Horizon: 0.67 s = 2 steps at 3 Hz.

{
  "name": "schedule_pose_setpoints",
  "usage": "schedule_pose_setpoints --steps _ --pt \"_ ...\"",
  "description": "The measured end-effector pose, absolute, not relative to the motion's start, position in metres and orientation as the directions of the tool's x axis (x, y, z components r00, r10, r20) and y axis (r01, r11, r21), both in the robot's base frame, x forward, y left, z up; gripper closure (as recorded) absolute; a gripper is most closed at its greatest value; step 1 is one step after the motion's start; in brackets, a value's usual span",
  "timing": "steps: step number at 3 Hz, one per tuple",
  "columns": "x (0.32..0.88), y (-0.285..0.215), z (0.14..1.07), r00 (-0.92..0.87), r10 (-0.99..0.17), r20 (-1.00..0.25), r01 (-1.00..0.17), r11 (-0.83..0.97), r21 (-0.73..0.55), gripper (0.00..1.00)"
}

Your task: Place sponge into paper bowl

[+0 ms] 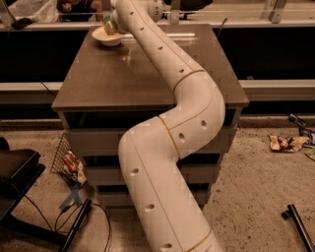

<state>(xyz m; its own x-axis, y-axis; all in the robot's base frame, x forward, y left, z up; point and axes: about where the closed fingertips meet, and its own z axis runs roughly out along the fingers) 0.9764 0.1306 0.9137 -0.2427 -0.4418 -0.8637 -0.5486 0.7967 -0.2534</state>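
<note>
The paper bowl (104,37) is a cream, shallow bowl at the far left corner of the brown table top (113,74). My white arm (167,74) stretches across the table to it. The gripper (111,24) is at the arm's far end, directly over the bowl's right rim. A pale yellow piece, the sponge (108,28), shows at the gripper just above the bowl. I cannot tell whether it rests in the bowl or hangs above it. The arm hides most of the gripper.
The table stands on a drawer cabinet (98,142). A ledge with dark items (74,7) runs behind it. On the floor are a wire basket with wrappers (69,160), a black chair base and cables (19,182), litter (285,142) and a black bar (298,226).
</note>
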Motion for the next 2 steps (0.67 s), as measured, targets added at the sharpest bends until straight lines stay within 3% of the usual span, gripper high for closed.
schedule_pose_setpoints --steps 2 --pt "0.9736 0.119 0.9117 -0.302 -0.457 -0.836 -0.509 0.819 -0.264 1.0"
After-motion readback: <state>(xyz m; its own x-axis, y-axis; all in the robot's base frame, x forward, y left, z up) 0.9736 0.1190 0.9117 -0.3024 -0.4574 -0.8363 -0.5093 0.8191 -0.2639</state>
